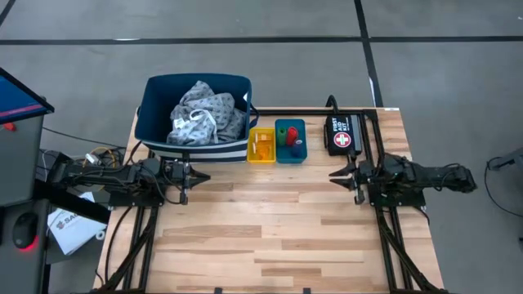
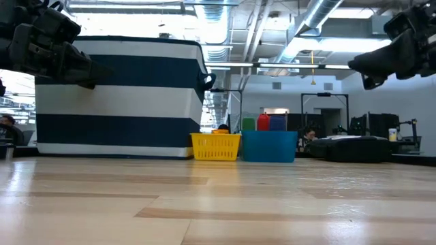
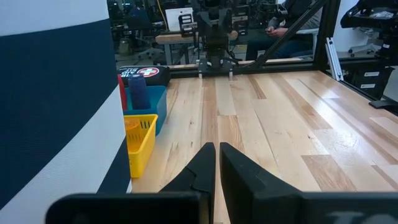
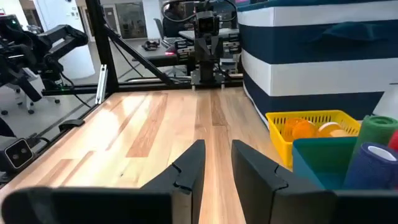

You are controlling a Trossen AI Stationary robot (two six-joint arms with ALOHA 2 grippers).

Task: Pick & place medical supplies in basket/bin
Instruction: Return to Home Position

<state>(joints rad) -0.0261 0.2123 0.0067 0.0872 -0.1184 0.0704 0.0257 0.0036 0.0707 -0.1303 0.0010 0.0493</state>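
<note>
A pale wooden table [image 1: 270,237] stands on a grey floor crossed by dark lines. The low view looks past it into a workshop of exposed ducts, strip lights and benches. Someone may be seated back there, though that is too small to be sure of.

Taking the striped navy basket [image 1: 151,122] as the marker, the dotted gown cloth [image 1: 204,114] lies bunched inside it, filling most of the opening. The yellow tray [image 1: 261,161] sits just beside the basket on the side toward the right arm. In the right wrist view the orange pill bottles [image 4: 298,129] show through its mesh. The teal tray [image 1: 290,161] comes next along from the basket, against the yellow one, and holds the green roll [image 2: 248,124], red roll [image 2: 263,122] and blue roll [image 2: 277,123] standing upright. Farther from the basket again lies the black pouch [image 1: 343,135], outside every container.

No supply lies loose on the boards, so the sorting looks finished. What remains, by my reading, is only for the arms to settle into rest.

The left gripper [image 1: 204,175] hangs just in front of the basket's near wall. Its fingers are drawn together to a bare sliver and carry nothing. The right gripper [image 1: 333,174] is well apart from the basket, in front of the pouch. Its fingers are parted by a narrow gap and are likewise empty. The two grippers face each other across bare planks.
</note>
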